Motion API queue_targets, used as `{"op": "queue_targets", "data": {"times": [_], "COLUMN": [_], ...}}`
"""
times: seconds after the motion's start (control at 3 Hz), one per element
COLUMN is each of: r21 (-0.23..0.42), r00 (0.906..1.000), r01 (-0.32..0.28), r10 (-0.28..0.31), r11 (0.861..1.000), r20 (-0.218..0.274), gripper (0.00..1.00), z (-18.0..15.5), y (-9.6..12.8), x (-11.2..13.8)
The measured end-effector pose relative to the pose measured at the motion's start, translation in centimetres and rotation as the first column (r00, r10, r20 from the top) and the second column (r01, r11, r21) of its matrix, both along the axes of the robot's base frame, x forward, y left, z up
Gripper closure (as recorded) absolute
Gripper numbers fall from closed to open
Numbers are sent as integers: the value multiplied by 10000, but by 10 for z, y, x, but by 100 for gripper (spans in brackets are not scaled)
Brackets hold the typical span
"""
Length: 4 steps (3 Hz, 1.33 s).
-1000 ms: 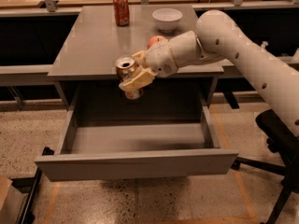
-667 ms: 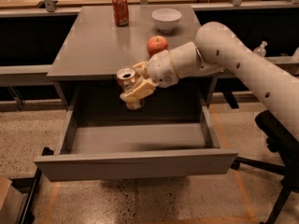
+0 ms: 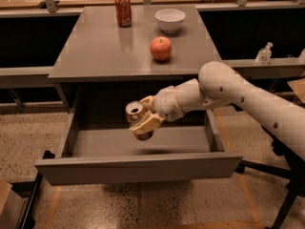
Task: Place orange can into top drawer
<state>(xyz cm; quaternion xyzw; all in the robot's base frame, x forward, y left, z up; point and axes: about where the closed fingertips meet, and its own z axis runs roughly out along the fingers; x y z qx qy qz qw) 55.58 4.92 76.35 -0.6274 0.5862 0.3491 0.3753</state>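
Observation:
The orange can, golden-bronze with a silver top, is between the fingers of my gripper, which is opening around its body. The can is tilted inside the open top drawer, a little above the drawer floor near the middle. The drawer is pulled out wide below the grey table. My white arm reaches in from the right.
On the table stand a red soda can at the back, a white bowl and a red apple. A clear bottle sits on a shelf at the right. A black chair base is at the lower right.
My gripper has moved down with the orange can, from level with the table's front edge into the open drawer. My arm has moved out of the way, so the apple now shows fully.

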Motion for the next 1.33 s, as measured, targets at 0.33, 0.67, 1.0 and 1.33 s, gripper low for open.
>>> {"op": "queue_targets", "data": {"times": [0.33,0.67,1.0,1.33], "r21": [122,387,773,1415], "r00": [9986,9915,9846,9804], "r01": [496,1166,1455,1429], "r10": [-498,-1185,-1520,-1597], "r11": [9987,9924,9863,9796], "r20": [177,538,859,1155], "gripper": [59,36,13,0], "z": [-41,-67,-76,-74], "y": [-6,-12,-12,-3], "x": [-7,-1,9,20]}}
